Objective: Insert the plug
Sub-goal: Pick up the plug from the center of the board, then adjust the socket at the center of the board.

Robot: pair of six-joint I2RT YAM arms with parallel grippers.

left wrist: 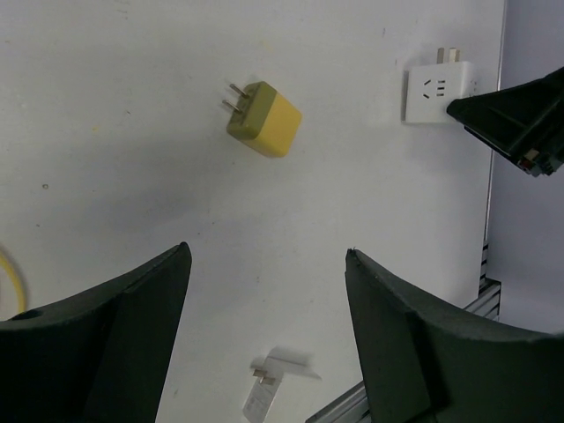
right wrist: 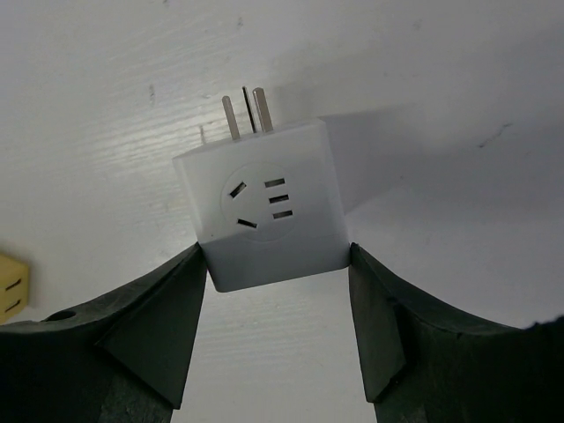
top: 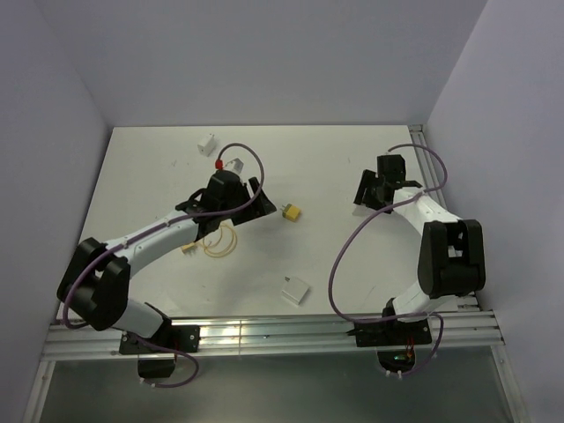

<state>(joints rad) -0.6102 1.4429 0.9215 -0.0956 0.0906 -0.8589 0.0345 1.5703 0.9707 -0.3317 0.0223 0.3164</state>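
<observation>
Evidently the right gripper (right wrist: 276, 253) pinches the white adapter (right wrist: 264, 211) between its fingertips, socket face up, to steady it for mating, while the left gripper (left wrist: 267, 256) hangs with jaws spread, the yellow plug (left wrist: 264, 119) lying loose on the table ahead of its tips.

Soft, even light came from overhead, and my bench (top: 335, 176) glared almost white. Shadows were faint and fuzzy-edged. Up close my right claw (right wrist: 275, 251) was a dark, featureless blur, while the adapter (right wrist: 264, 211) was crisp and cast a grey shadow rightward.
</observation>
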